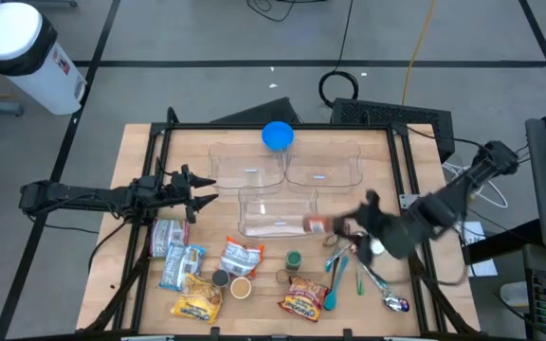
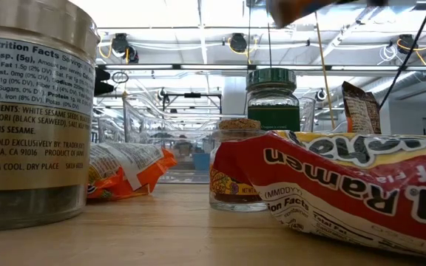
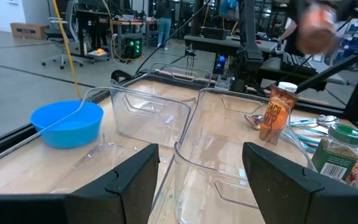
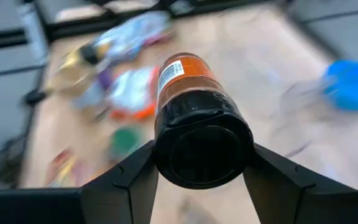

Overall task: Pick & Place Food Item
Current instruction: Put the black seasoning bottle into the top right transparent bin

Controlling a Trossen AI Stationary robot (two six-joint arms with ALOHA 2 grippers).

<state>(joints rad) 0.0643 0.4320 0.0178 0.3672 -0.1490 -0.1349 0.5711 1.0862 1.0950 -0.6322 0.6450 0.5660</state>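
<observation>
From above, the right hand (image 1: pixel 349 228) sits right of centre in the frame, clamped on a small orange-labelled jar with a black lid (image 1: pixel 317 225), carried just at the right end of the nearest clear plastic bin (image 1: pixel 275 210). The left hand (image 1: pixel 200 189) waits at centre left of the wooden desk (image 1: pixel 263 294), fingers spread wide, holding nothing.

At desk height, the jar (image 2: pixel 294 9) shows only as an orange blur at the top edge, above the red ramen packet (image 2: pixel 346 188) and the green-lidded spice jar (image 2: pixel 272 100).

The left wrist camera shows its own fingers (image 3: pixel 129 180) apart and empty, the clear bins ahead and the round blue bowl (image 3: pixel 67 123) at mid left.

The right wrist camera has the jar (image 4: pixel 197 118) gripped between both fingers (image 4: pixel 126 177), lid toward the lens.

The jar seems to be in transit toward a bin. It would be best to bring it fully over the bin's opening, lower it near the floor, and only then loosen the grip, so it cannot roll or catch the wall.
</observation>
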